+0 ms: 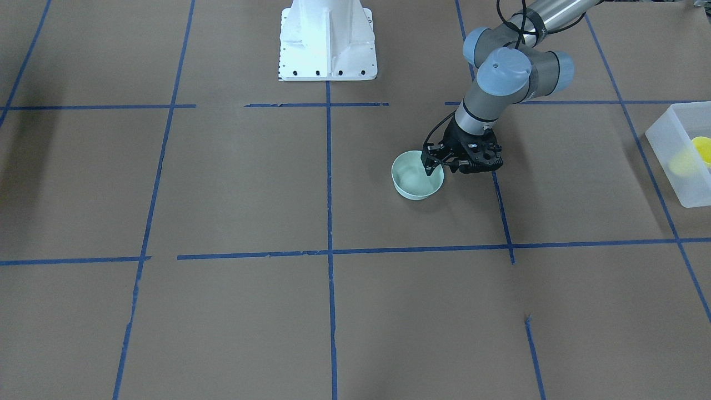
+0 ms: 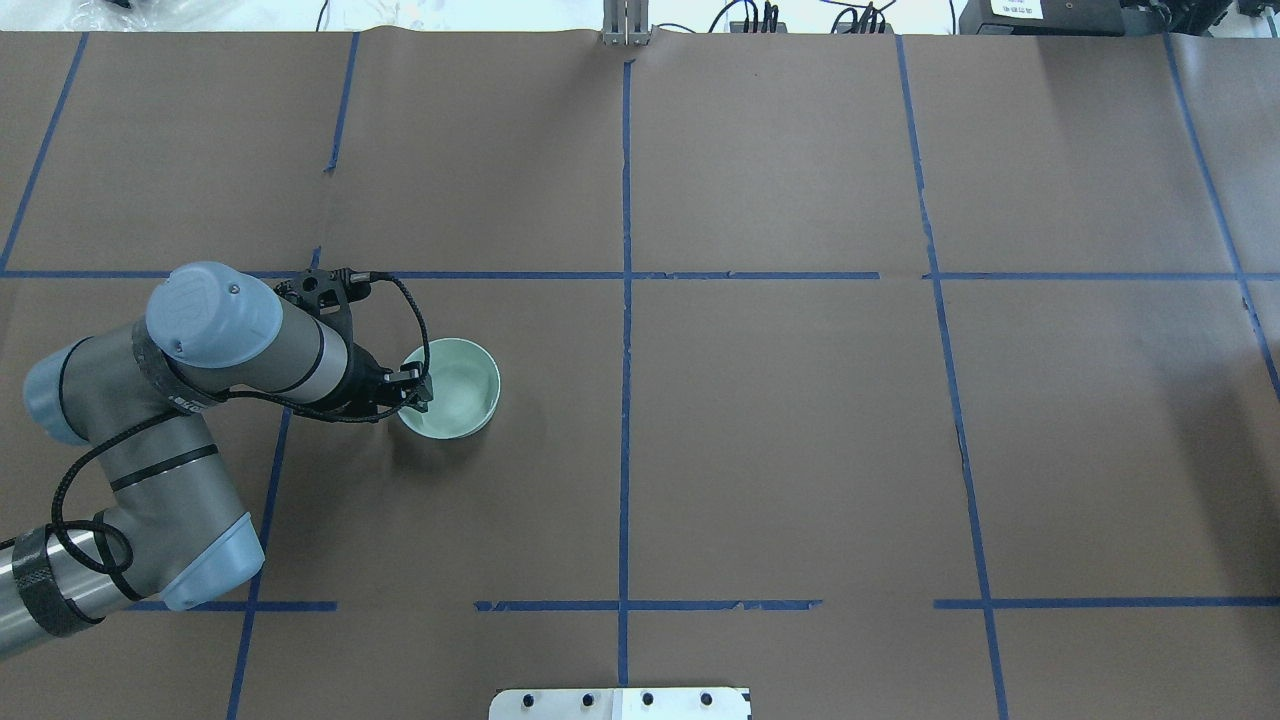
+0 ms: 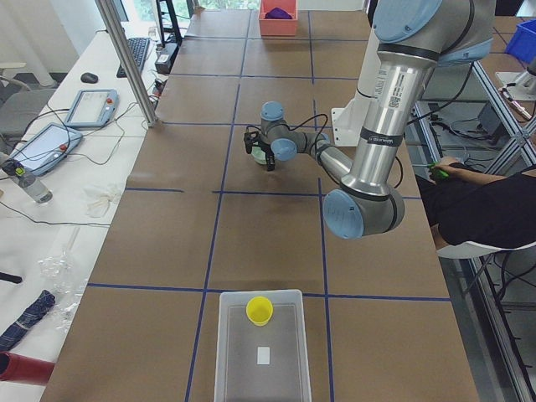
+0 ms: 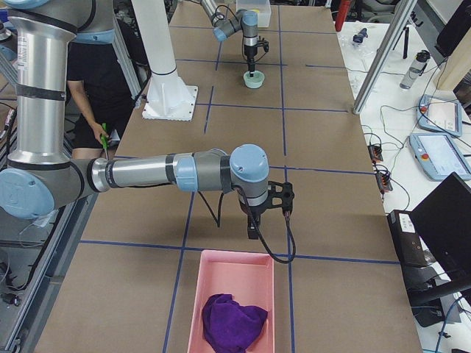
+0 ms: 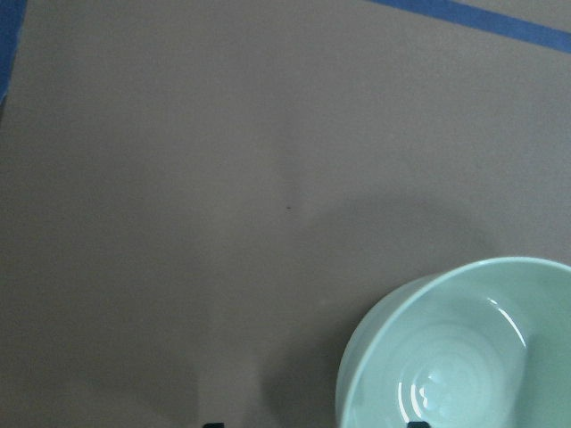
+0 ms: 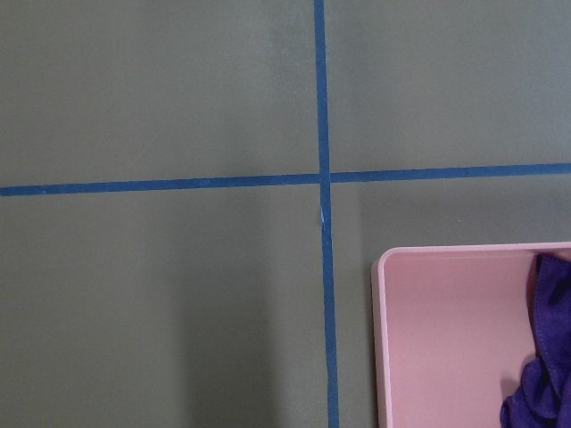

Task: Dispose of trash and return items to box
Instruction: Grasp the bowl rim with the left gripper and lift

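A pale green bowl (image 1: 414, 180) stands on the brown table; it also shows in the overhead view (image 2: 460, 390) and the left wrist view (image 5: 464, 357). My left gripper (image 1: 430, 166) is open and straddles the bowl's rim, one finger inside and one outside. The small yellow cup (image 1: 702, 149) lies inside the translucent white box (image 1: 666, 155) at the table's end on my left; the left side view shows the cup (image 3: 259, 310) in the box (image 3: 276, 377). My right gripper (image 4: 252, 228) hangs above the table near a pink bin; I cannot tell whether it is open or shut.
A pink bin (image 4: 232, 287) holding a purple cloth (image 4: 234, 320) sits at the table's right end, also in the right wrist view (image 6: 446, 339). The white robot base (image 1: 328, 41) stands at the table's edge. Blue tape lines cross the table.
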Controlling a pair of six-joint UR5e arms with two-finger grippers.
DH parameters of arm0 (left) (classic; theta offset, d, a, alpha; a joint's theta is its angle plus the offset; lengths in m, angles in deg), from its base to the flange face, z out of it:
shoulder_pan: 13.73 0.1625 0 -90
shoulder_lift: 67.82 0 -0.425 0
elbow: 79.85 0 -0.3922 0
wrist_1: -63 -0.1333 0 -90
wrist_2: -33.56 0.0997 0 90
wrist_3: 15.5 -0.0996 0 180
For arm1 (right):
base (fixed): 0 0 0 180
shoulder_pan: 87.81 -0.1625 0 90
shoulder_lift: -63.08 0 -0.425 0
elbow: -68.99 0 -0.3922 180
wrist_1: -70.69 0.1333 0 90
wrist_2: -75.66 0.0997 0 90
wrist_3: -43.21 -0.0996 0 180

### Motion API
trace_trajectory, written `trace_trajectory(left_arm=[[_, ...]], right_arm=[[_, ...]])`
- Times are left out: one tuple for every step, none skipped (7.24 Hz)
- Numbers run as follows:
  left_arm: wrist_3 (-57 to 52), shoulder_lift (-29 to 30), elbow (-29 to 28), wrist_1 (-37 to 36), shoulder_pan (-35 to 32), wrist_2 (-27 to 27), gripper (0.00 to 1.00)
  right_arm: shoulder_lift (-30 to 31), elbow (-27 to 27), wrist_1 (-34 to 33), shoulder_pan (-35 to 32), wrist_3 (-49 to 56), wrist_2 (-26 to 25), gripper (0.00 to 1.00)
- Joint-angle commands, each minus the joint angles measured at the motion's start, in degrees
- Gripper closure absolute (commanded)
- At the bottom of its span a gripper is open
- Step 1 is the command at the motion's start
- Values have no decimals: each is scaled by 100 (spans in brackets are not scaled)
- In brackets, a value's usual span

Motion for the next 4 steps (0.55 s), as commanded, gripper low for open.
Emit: trace_trajectory(left_arm=[[0, 0, 68, 0, -7, -22, 100], [0, -8, 77, 0, -16, -49, 100], [0, -52, 225, 0, -42, -75, 100], [-9, -287, 705, -52, -94, -110, 100]], right_arm=[[0, 1, 0, 26, 5, -36, 0], [0, 1, 0, 35, 5, -36, 0], [0, 1, 0, 61, 14, -53, 0], [0, 1, 0, 191, 14, -123, 0]])
